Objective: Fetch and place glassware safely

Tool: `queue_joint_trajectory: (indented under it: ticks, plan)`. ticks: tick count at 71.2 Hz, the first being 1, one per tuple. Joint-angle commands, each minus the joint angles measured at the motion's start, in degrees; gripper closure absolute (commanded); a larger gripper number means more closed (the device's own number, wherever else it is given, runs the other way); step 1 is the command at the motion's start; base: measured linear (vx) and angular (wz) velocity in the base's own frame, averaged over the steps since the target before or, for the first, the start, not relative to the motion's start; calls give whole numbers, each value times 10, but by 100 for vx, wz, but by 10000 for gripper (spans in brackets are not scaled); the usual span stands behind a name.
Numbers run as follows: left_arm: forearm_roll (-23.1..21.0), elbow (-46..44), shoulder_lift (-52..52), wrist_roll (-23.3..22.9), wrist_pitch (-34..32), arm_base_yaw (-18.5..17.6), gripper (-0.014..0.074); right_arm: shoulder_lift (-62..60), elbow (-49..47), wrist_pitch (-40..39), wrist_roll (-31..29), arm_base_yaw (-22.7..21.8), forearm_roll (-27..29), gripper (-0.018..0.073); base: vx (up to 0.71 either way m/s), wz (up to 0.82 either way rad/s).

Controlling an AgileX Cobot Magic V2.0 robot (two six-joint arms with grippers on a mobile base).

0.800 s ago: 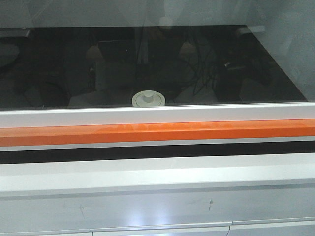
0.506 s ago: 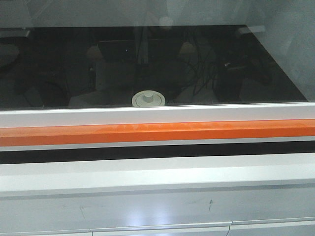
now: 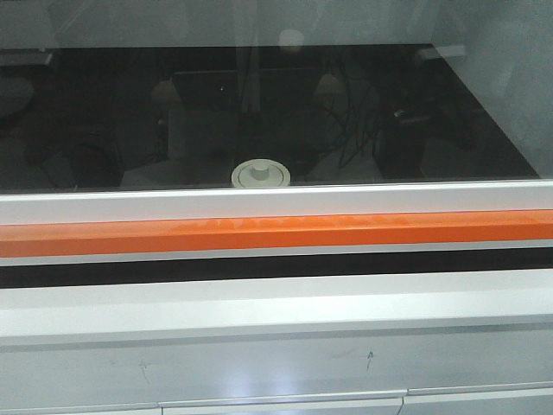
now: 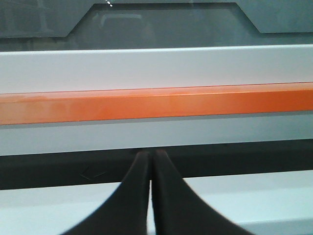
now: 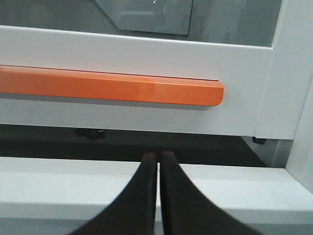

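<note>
Behind the cabinet's glass pane, a round off-white fitting with a raised centre lies flat in the dark worktop; no glassware can be made out. My left gripper (image 4: 149, 154) is shut and holds nothing, pointing at the dark gap under the orange handle bar (image 4: 156, 103). In the right wrist view my right gripper (image 5: 158, 154) is shut too and holds nothing, below the right end of the orange bar (image 5: 110, 86). Neither gripper shows in the front view.
A white sash frame (image 3: 276, 202) with the orange handle bar (image 3: 276, 232) closes the cabinet front. A white ledge (image 3: 276, 307) runs below, with drawer fronts underneath. A white upright post (image 5: 288, 73) stands at the right.
</note>
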Motion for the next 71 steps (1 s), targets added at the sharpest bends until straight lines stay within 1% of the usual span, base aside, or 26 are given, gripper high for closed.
queue_joint_trajectory:
  ticks: [1,15,22,24,29,39,45,51,61,66,71]
  plan:
    - [-6,17,-10,-1,-41,1,603,-4,11,-41,-3,-4,-5,567,0,0]
    - [-6,17,-10,-1,-41,1,603,-4,11,-54,-14,-4,-7,567,0,0]
    - [-6,17,-10,-1,-41,1,603,-4,8,-70,-6,-4,4,567,0,0]
    - [-5,17,-10,2,-48,1,603,-4,6,-72,-1,-4,10,567,0,0]
    - [15,13,-10,24,-83,1,603,-4,-5,-71,11,-4,23,567,0,0]
    - [3,-28,3,9,-98,1,603,13,-51,-69,12,-4,23,567,0,0]
    - [4,-63,40,12,-103,1,603,48,-94,-69,13,-4,24,567,0,-1]
    - [4,-104,105,12,-97,1,603,100,-142,-68,15,-4,26,567,0,0]
    - [2,-178,215,9,-38,0,603,194,-211,-43,16,-4,26,567,0,0]
    - [-8,-202,256,-13,-27,0,603,233,-229,-43,16,-4,27,567,0,0]
    - [-11,-210,281,-20,-40,0,603,260,-233,-50,16,-4,27,567,0,0]
